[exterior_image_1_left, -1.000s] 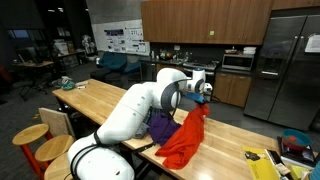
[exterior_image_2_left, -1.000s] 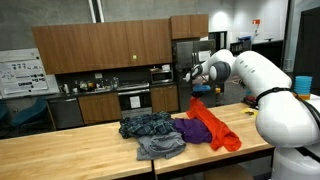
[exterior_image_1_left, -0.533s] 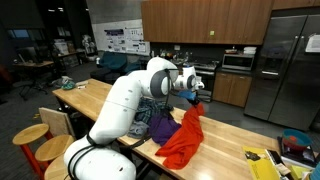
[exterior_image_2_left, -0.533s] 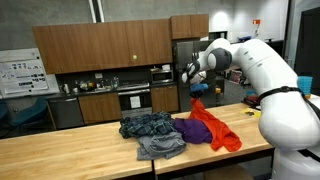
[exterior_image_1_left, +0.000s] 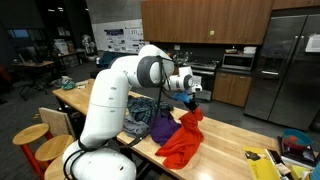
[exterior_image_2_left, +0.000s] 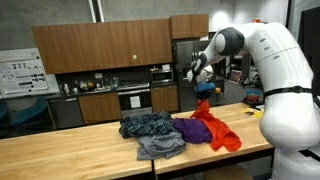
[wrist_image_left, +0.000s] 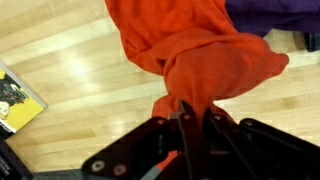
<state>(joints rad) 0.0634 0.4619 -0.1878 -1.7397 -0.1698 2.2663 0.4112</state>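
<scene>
The table (exterior_image_2_left: 60, 150) lies open on one side of the clothes pile (exterior_image_2_left: 155, 135); the hanging orange cloth (exterior_image_2_left: 212, 128) blocks its other side

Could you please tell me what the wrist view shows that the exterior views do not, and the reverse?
Only the wrist view shows, close up, the gripper shut on a bunched fold of the orange cloth. Only the exterior views show the robot arm, the blue-grey clothes pile and the kitchen cabinets. Both show the orange cloth hanging from the gripper, the purple cloth beside it and the wooden table.
</scene>
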